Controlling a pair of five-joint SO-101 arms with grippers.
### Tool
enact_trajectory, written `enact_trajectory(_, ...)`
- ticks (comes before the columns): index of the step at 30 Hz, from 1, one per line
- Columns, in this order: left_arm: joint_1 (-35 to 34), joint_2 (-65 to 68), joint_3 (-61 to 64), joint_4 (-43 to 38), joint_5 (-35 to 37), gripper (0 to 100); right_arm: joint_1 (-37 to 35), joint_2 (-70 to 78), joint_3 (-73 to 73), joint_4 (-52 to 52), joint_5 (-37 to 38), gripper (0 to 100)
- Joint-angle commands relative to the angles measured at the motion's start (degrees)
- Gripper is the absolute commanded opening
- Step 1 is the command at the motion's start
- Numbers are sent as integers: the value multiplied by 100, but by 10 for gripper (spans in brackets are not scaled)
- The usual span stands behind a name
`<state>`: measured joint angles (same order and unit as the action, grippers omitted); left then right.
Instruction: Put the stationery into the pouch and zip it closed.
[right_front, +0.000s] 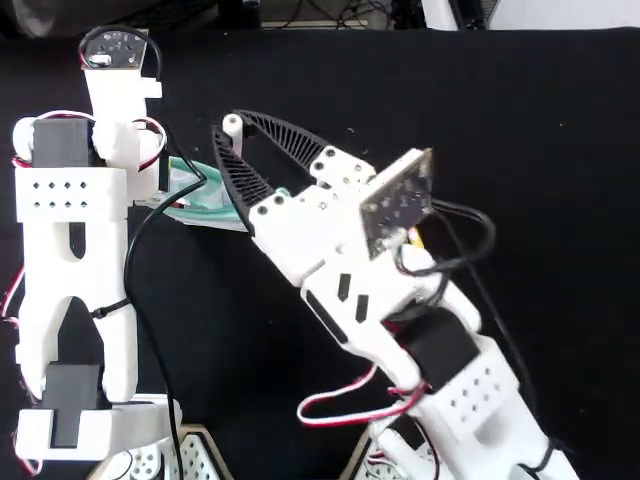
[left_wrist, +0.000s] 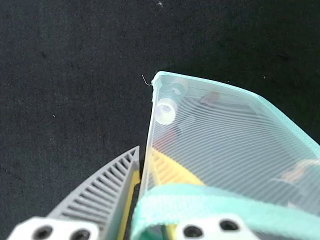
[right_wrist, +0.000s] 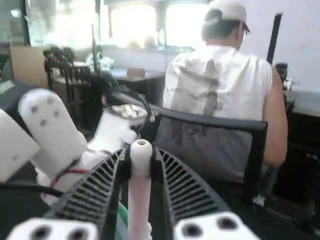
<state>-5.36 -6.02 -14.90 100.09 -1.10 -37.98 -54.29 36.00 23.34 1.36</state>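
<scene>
**Inspector:** Begin at the left. What did the left gripper (left_wrist: 144, 172) have?

**Assessor:** The pouch (left_wrist: 225, 135), translucent with teal trim, just beside the left arm. The ribbed grey finger (left_wrist: 107, 195) lay against the pouch's edge. As far as could be seen, the jaws were closed on that edge. Inside was a white cylinder (left_wrist: 165, 111). The reddish shapes behind the wall could not be identified.

**Inspector:** And to the right?

**Assessor:** In the high view the right gripper (right_wrist: 141, 160) stood near the pouch, above the black table (right_front: 520, 120). Its black fingers (right_wrist: 95, 195) were nearly together, clamped on a pale stick (right_wrist: 140, 210). This looked like a pen or marker, and it stood out past the fingertips.

**Inspector:** The step in hand?

**Assessor:** In my judgement, loading that stick. How far the zip stood open could not be told.

**Inspector:** Recommendations?

**Assessor:**
- The left gripper should hold the pouch mouth steady.
- The right arm should turn the stick in line with the opening.
- The tip should be well inside before the fingers part, and a slight parting should be enough.
- If released early, the stick could glance off the trim and drop to the table.
</scene>
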Motion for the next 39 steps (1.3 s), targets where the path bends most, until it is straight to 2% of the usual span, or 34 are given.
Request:
enact_trajectory(1,-40,44,57,-18,18,30,123,31,277,-158,9,13)
enact_trajectory(4,-40,44,57,-18,18,30,18,48,637,-167,97,14)
enact_trajectory(8,-40,44,57,-18,18,30,-255,48,980,-141,1011,14)
enact_trajectory(11,-40,44,57,-18,18,30,-369,48,1007,-123,1275,15)
enact_trajectory(13,-40,44,57,-18,18,30,-352,48,954,-105,1257,29)
enact_trajectory(15,-40,44,57,-18,18,30,-352,48,831,149,1222,96)
enact_trajectory(18,-40,44,57,-18,18,30,-352,48,444,818,598,200)
enact_trajectory(20,-40,44,57,-18,18,30,-352,40,66,1275,325,205)
enact_trajectory(26,-40,44,57,-18,18,30,-325,-4,-1226,2154,413,205)
enact_trajectory(29,-40,44,57,-18,18,30,264,31,-1851,2567,607,204)
enact_trajectory(32,-40,44,57,-18,18,30,1697,48,-1930,2752,545,144)
enact_trajectory(35,-40,44,57,-18,18,30,3086,215,-1235,2787,545,52)
enact_trajectory(39,-40,44,57,-18,18,30,3824,1077,4,2585,774,89)
